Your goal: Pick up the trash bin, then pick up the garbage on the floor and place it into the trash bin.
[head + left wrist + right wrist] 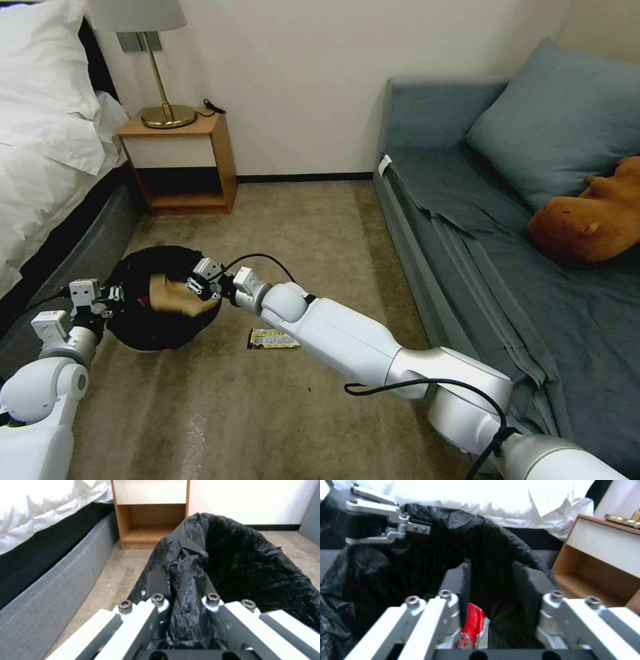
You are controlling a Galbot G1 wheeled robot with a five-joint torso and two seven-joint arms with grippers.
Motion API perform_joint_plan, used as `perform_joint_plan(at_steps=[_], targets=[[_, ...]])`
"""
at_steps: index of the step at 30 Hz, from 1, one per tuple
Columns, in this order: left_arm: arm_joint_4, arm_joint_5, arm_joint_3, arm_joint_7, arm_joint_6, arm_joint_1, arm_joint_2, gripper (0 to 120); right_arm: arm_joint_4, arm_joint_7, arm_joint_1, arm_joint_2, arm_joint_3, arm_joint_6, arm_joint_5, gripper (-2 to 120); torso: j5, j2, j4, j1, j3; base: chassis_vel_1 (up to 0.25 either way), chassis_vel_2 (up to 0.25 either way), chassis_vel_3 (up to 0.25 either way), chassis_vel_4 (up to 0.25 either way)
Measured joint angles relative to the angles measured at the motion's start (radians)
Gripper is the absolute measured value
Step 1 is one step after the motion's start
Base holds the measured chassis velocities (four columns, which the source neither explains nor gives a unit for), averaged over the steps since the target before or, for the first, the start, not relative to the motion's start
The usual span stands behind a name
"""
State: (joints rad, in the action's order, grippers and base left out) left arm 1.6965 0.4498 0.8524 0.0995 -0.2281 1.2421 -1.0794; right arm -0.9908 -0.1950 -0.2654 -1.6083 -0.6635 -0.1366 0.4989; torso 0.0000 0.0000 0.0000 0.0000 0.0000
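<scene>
Jaws of left gripper clamp the trash bin rim at 9 o'clock; right gripper jaws spread above the tan paper bag inside. Snack wrapper lies on floor at 3 o'clock.

We find open carpet between the bed and the sofa. The trash bin, pinched at its rim by our left hand, blocks the bedside lane; our right hand spreads open over its mouth. A snack wrapper lies just beside it.

I see beige carpet, a cream wall, bed, nightstand with lamp, grey sofa.
</scene>
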Motion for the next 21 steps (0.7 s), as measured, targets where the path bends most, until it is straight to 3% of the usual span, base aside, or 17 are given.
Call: perform_joint_plan(at_steps=[4,7,14,17,19,21], targets=[[-0.013,-0.004,0.002,-0.001,0.000,-0.007,0.000,6,-0.003,0.008,0.000,0.000,0.010,0.001,-0.007,48,0.0000,0.000,-0.0001,0.000,0.000,0.000,0.000,0.000,0.000],[-0.059,-0.005,0.024,-0.001,0.007,-0.014,0.019,6,0.017,0.012,-0.021,0.000,0.043,0.002,-0.047,65,0.0000,0.000,0.0000,0.000,0.000,0.000,0.000,0.000,0.000],[-0.135,-0.006,0.045,-0.012,0.013,-0.045,0.032,6,0.118,0.007,-0.076,0.000,0.112,-0.010,-0.142,84,-0.0001,0.000,0.0001,0.000,0.000,0.000,0.000,0.000,0.000],[-0.152,-0.012,0.046,-0.015,0.016,-0.048,0.033,6,0.244,-0.027,-0.109,0.000,0.174,-0.044,-0.286,98,-0.0001,0.000,-0.0001,0.000,0.000,0.000,0.000,0.000,0.000],[-0.152,-0.013,0.047,-0.015,0.017,-0.047,0.032,6,0.266,-0.034,-0.115,0.000,0.185,-0.051,-0.314,99,-0.0001,0.000,-0.0001,0.000,0.000,0.000,0.000,0.000,0.000],[-0.151,-0.016,0.047,-0.014,0.017,-0.042,0.030,6,0.356,-0.056,-0.139,0.000,0.230,-0.072,-0.420,100,-0.0003,0.000,-0.0002,0.000,0.000,0.000,0.000,0.000,0.000]])
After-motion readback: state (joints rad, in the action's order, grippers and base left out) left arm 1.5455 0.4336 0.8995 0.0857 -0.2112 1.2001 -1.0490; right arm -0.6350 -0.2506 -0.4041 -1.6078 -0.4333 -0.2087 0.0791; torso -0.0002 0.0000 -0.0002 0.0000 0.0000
